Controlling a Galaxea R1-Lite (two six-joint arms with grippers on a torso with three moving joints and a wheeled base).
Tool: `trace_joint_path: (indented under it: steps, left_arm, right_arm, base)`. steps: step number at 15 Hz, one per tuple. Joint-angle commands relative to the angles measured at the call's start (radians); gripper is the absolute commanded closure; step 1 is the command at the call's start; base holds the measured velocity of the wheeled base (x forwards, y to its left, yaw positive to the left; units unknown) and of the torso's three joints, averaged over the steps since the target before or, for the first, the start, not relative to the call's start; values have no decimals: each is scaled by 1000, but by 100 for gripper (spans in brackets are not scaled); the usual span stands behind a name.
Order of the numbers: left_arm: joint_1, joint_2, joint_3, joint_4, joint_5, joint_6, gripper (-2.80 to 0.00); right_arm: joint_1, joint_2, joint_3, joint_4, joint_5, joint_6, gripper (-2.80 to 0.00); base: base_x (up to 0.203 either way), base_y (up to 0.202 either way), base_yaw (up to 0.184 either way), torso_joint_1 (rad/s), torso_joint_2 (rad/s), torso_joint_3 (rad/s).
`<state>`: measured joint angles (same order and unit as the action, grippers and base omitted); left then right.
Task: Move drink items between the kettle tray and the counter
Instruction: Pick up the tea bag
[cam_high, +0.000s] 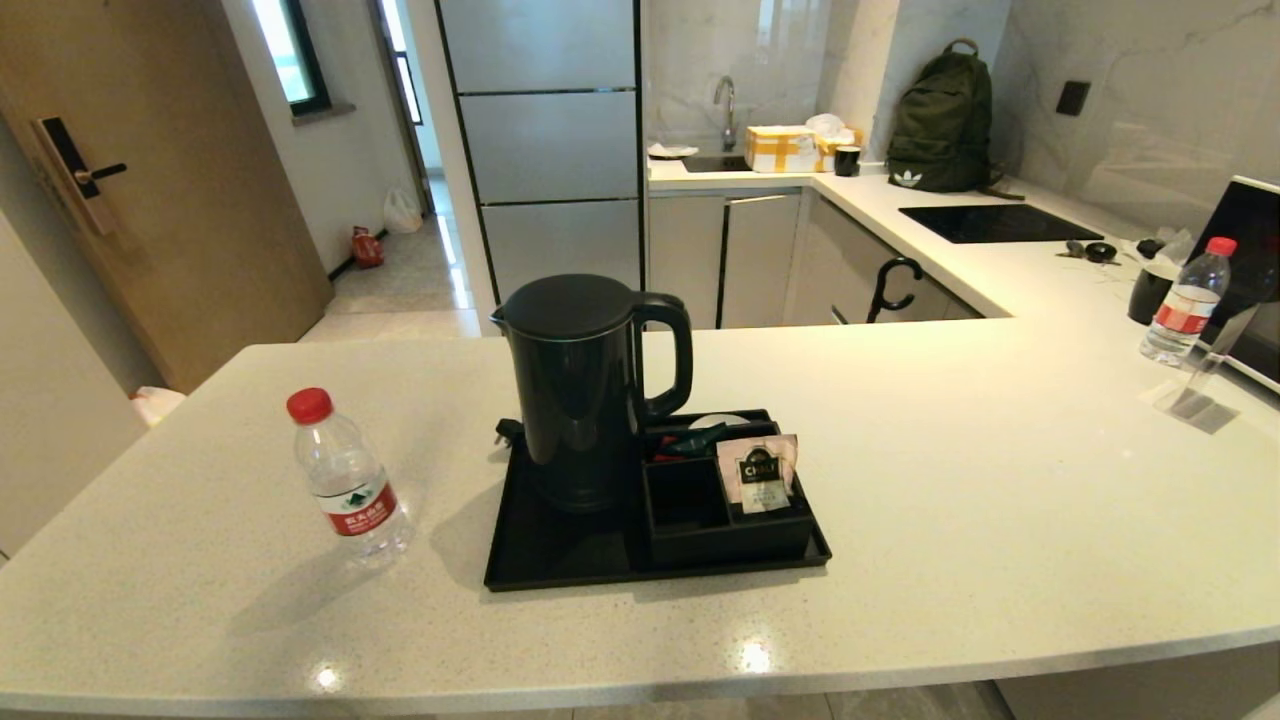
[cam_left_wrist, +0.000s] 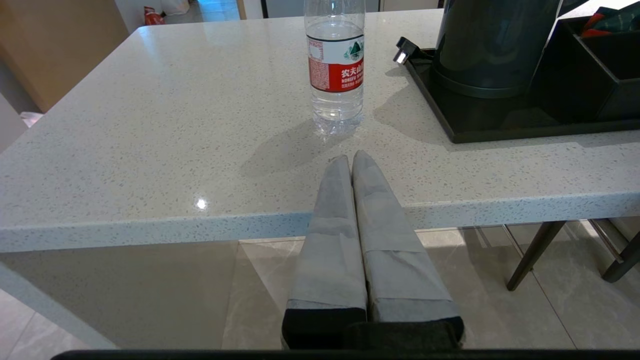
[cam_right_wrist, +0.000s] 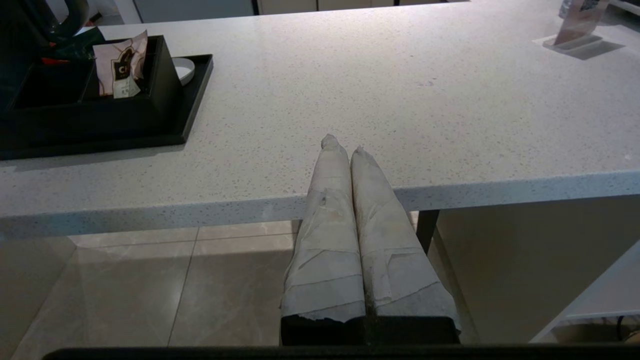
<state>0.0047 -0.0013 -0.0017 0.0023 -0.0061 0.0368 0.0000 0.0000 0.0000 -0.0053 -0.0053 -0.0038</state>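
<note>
Water bottle (cam_high: 345, 480): upright on surface (cam_high: 1000, 480), left of kettle tray (cam_high: 560, 560).
Left end effector (cam_left_wrist: 351, 159): closed, empty.
Right end effector (cam_right_wrist: 342, 145): closed, empty.

Right tool (cam_right_wrist: 350, 146), fingers together, before the counter (cam_right_wrist: 400, 100); tea sachet (cam_right_wrist: 120, 70) in tray box (cam_right_wrist: 100, 107).

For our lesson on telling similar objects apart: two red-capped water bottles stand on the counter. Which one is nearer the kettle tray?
The bottle standing just left of the tray. The other bottle stands far off at the counter's right end, beside a dark screen.
</note>
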Motion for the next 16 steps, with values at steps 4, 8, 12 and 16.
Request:
trace_joint_path:
  steps: [4,8,12,16]
  left_arm:
    - [0,3,0,1,0,0,0]
    - [0,2,0,1,2,0,0]
    - [1,1,0,1,0,0,0]
    - [0,2,0,0,0,0,0]
  right_arm:
    - [0,7,-16,29,-4,-17,0]
    - [0,209,-307,150,2,-1,0]
    - [0,624,-573,353,30,49,0]
    - [13,1149,-779,392,159,118,0]
  base:
    - [0,0,0,0,0,0]
    - [0,0,0,0,0,0]
    - [0,0,0,0,0,0]
    - [0,0,0,0,0,0]
